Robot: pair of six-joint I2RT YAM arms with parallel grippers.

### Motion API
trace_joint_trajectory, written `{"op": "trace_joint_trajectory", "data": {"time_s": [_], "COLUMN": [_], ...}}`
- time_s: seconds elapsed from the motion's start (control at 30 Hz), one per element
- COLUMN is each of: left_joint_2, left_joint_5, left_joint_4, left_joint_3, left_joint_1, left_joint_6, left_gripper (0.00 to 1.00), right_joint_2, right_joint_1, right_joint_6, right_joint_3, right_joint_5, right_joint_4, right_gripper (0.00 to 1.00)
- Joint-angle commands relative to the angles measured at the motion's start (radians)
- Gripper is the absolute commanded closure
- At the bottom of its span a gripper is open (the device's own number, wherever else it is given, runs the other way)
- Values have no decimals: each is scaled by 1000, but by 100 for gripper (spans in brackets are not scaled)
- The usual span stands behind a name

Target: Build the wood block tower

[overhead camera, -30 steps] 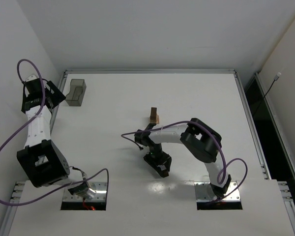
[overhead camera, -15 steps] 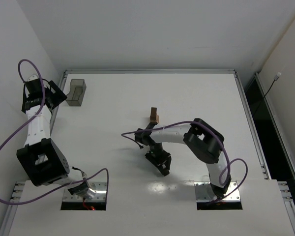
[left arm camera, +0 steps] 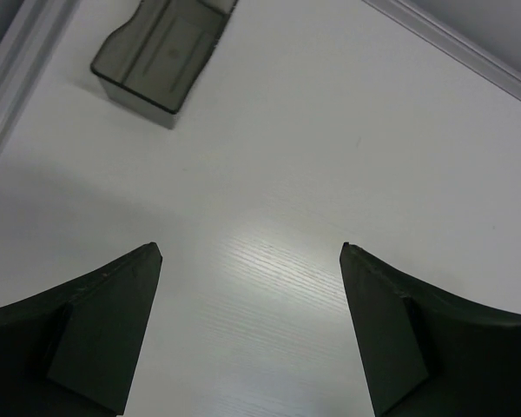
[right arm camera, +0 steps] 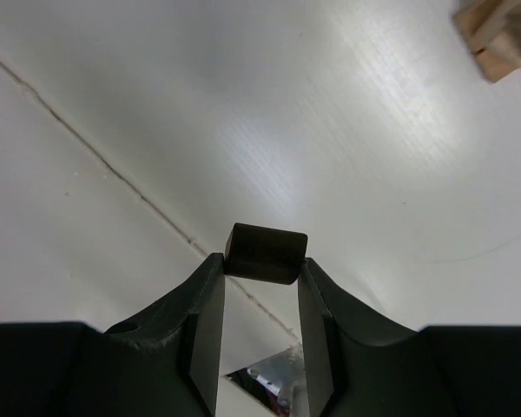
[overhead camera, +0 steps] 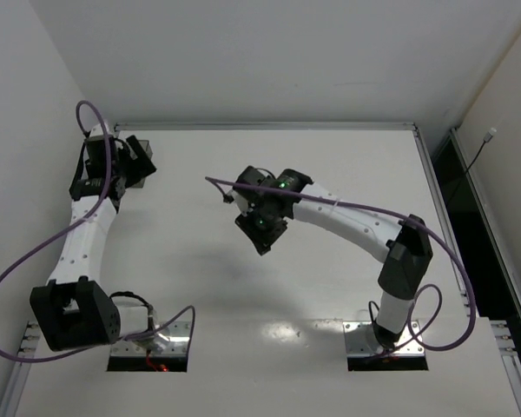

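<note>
right claw: clamped across the flat side faces of the dark block
dark block: probably light, stiff, smooth; may slip
left claw: open, empty, far left
wood block tower: likely tips easily

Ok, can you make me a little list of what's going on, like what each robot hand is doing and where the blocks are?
right gripper: shut on a dark brown block, held up above the table
left gripper: open, holding nothing
wood block tower: on the table, only partly showing at the corner of the right wrist view
grey bin: near the table's left edge, ahead of the left gripper
block placed on tower: not yet
</note>
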Motion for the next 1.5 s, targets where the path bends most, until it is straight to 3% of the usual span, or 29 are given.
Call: {"op": "trace_joint_trajectory", "data": {"time_s": [0.0,0.2,0.37,0.73,1.07,1.47], "left_joint_2": [-75,-135,-158,-149,-97,-124], "left_joint_5": [-77,-150,-150,-159,-202,-235], "left_joint_4": [4,-27,-16,63,51,41], "left_joint_3": [-1,-24,-51,-90,-60,-92], "left_joint_1": [-83,-172,-182,-212,-243,-265], "left_joint_6": [-25,-43,-43,-43,8,40], "left_gripper": [19,19,19,19,19,19], "right_joint_2": [-20,25,104,241,353,468], "right_joint_1": [-80,-236,-362,-507,-495,-425], "right_joint_6": [-93,-188,-225,-147,-63,-43], "right_joint_3": [125,310,464,516,548,670], "right_joint_5": [-67,-101,-101,-231,-360,-146], "right_joint_4": [-59,-131,-162,-173,-151,-133], "right_gripper": [100,100,100,100,100,100]}}
